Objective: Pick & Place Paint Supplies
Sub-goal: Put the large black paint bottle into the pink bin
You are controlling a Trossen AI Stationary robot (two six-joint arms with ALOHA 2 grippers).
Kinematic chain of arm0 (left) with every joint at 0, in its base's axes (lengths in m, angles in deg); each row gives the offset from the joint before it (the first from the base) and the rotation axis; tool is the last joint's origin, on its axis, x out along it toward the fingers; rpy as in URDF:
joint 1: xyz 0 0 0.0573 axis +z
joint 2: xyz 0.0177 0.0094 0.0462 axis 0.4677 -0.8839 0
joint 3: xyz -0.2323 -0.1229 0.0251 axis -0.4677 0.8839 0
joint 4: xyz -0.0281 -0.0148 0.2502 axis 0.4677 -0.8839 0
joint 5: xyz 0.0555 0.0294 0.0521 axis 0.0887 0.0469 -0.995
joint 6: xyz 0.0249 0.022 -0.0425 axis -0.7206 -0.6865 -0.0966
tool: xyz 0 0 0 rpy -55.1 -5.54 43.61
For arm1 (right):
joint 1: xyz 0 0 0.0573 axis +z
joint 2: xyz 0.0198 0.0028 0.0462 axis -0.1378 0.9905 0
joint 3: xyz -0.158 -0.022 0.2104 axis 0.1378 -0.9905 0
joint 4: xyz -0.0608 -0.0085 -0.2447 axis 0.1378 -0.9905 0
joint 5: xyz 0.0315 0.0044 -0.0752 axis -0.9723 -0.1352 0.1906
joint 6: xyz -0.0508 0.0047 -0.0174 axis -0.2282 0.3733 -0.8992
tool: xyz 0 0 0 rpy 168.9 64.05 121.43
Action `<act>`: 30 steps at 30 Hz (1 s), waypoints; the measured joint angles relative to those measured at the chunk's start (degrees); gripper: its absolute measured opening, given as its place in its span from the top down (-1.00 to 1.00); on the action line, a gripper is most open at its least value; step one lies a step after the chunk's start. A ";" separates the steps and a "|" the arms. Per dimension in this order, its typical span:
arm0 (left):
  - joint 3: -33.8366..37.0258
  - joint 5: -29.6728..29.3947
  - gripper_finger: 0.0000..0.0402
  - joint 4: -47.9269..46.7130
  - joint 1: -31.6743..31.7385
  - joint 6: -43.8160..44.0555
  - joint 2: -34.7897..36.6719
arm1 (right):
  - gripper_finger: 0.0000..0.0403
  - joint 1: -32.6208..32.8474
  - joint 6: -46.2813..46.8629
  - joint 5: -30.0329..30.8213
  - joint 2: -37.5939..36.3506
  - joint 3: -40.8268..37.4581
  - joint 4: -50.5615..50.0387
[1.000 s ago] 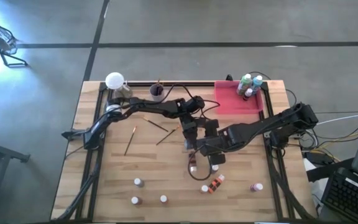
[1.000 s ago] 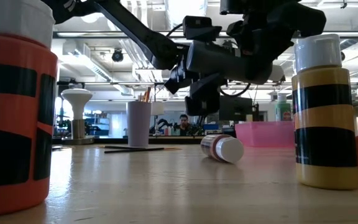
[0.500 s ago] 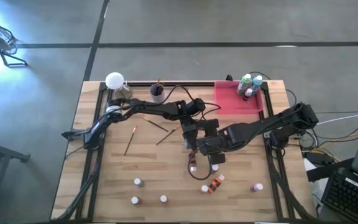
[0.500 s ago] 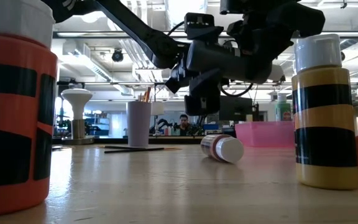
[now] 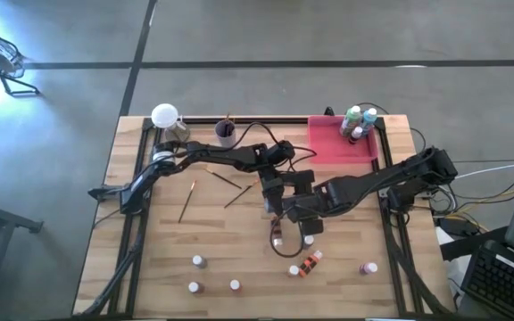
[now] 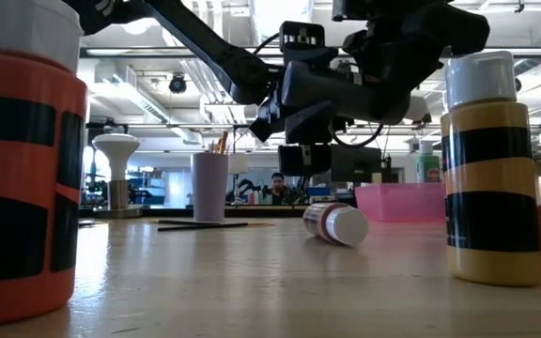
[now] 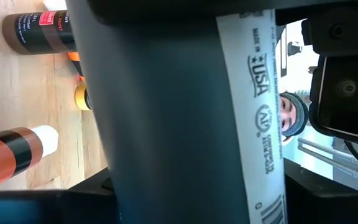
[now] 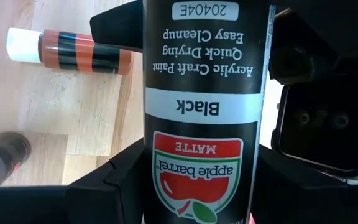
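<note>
Midair above the pale wooden plank table [image 5: 150, 259], left gripper [image 5: 270, 191] and right gripper [image 5: 286, 209] both clasp one smooth cylindrical black acrylic paint bottle [image 8: 204, 112].

Both arms reach in and meet over the middle of the bench. The left hand [image 5: 269, 189] comes in from the far left corner, elbow bent. The right hand [image 5: 294, 207] stretches across from the right edge. Both hands grip the same black paint bottle [image 8: 197, 106], raised off the bench.
</note>
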 joint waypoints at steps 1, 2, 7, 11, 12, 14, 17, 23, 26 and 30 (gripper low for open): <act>-0.02 0.02 -0.18 0.00 0.09 -0.10 0.00 | -0.04 0.00 0.28 0.00 0.02 0.00 -0.04; 0.00 0.05 -0.18 0.01 0.18 -0.22 0.00 | -0.06 0.00 0.66 0.02 0.02 0.00 -0.16; 0.00 -0.01 -0.18 0.25 0.64 -1.45 0.00 | -0.14 0.00 3.14 0.03 0.00 0.09 -1.57; -0.06 2.21 -0.17 0.87 0.76 -2.62 0.22 | -0.21 0.04 6.09 -0.87 0.17 -0.15 -5.83; -0.08 2.57 -0.16 0.85 0.76 -2.63 0.24 | -0.23 0.07 7.10 -0.87 0.17 -0.12 -7.13; -0.06 2.77 -0.14 0.60 0.76 -2.82 0.22 | -0.26 0.06 9.66 -0.80 0.11 -0.11 -10.45; -0.06 2.63 -0.08 0.39 0.77 -3.78 0.17 | -0.29 0.02 13.11 -0.55 0.05 -0.11 -13.26; -0.06 3.12 0.01 0.42 1.02 -6.00 0.15 | -0.27 0.99 18.83 -0.34 -2.37 -0.11 -16.97; -0.06 3.11 0.02 0.39 1.12 -7.57 0.15 | -0.21 2.16 21.91 1.16 -4.96 -0.09 -18.16; -0.04 3.03 0.02 0.30 1.24 -10.06 0.13 | -0.12 4.56 27.13 5.18 -9.80 -0.19 -19.17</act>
